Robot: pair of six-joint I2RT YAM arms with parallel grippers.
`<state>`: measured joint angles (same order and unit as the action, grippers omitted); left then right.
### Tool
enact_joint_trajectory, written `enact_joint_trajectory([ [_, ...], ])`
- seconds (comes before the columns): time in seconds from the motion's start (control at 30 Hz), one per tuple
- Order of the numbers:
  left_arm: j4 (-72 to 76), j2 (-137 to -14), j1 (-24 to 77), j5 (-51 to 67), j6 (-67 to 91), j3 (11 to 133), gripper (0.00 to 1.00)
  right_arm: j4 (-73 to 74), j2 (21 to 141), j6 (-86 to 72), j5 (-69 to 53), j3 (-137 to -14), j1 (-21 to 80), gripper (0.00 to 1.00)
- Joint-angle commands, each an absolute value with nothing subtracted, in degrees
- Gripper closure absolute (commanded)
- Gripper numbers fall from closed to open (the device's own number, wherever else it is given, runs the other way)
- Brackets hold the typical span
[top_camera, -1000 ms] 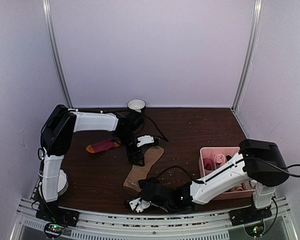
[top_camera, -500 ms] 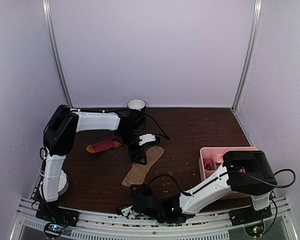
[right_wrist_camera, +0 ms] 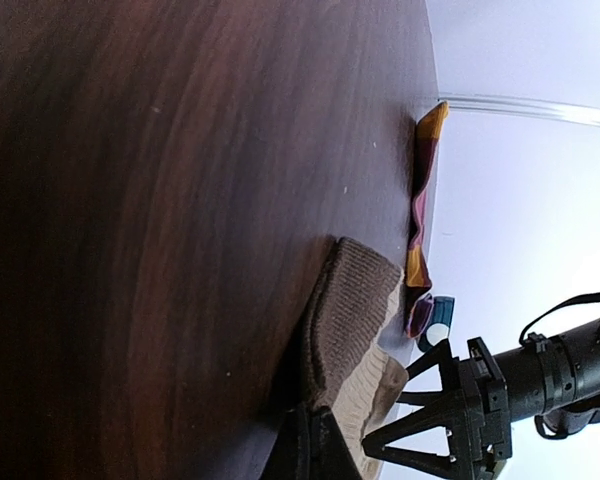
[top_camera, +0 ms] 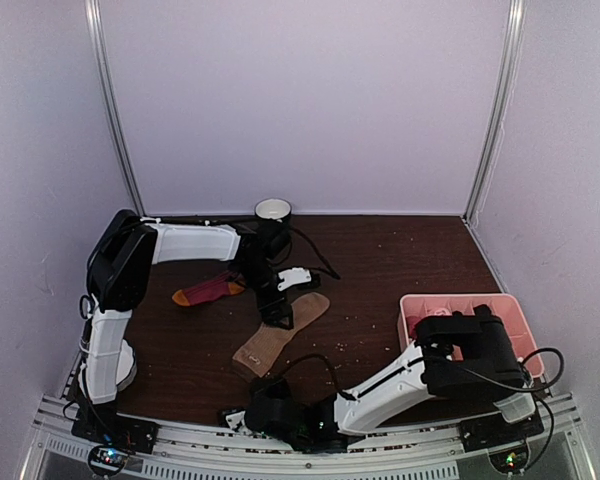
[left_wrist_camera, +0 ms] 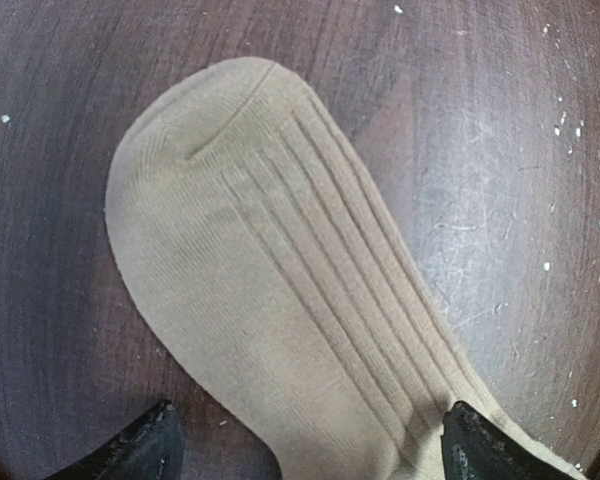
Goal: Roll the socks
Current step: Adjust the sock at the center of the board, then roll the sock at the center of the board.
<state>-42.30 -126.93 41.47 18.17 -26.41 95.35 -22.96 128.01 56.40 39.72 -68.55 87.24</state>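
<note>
Right gripper (right_wrist_camera: 313,445): closed, seemingly pinching the cuff of tan sock (top_camera: 280,330), the end nearest my base. Left gripper (left_wrist_camera: 310,442): wide, straddling its foot behind the toe. Handling: I should roll cuff toeward tightly, left pinning fabric flat.

No legible text, label or number; top view perhaps too coarse.

Ribbed tan sock (left_wrist_camera: 280,290); dark red sock (top_camera: 210,291), orange toe; tray (top_camera: 465,299) pink; table (top_camera: 400,255) dark brown.
</note>
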Motion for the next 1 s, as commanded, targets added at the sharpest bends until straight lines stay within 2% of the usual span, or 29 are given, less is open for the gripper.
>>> enact_joint_trajectory([
  [0.0,-46.49,-129.59,41.66,15.59,-25.96,92.37,0.08,-14.09,128.50,43.43,38.50,-67.53,87.28,1.00],
  [0.13,-45.94,-127.01,41.13,15.43,-26.57,91.23,0.07,-13.39,121.92,30.54,34.38,-64.44,86.77,1.00],
  [0.27,-46.31,-122.78,39.46,16.29,-27.23,90.53,0.02,-12.08,114.91,17.07,24.65,-60.59,84.77,1.00],
  [0.47,-46.61,-112.86,35.38,19.27,-29.22,86.48,0.02,-16.59,109.01,4.84,16.98,-53.16,82.15,1.00],
  [0.73,-43.67,-96.84,34.83,23.64,-38.41,67.08,0.02,-21.14,105.53,-9.26,1.97,-48.66,75.02,1.00],
  [0.83,-43.12,-93.70,35.44,28.08,-38.97,61.88,0.02,-23.46,105.16,-13.64,-0.97,-47.51,72.91,1.00],
  [0.97,-40.07,-91.63,38.65,27.43,-38.93,56.99,0.02,-23.39,105.26,-14.12,-4.11,-47.69,71.34,1.00],
])
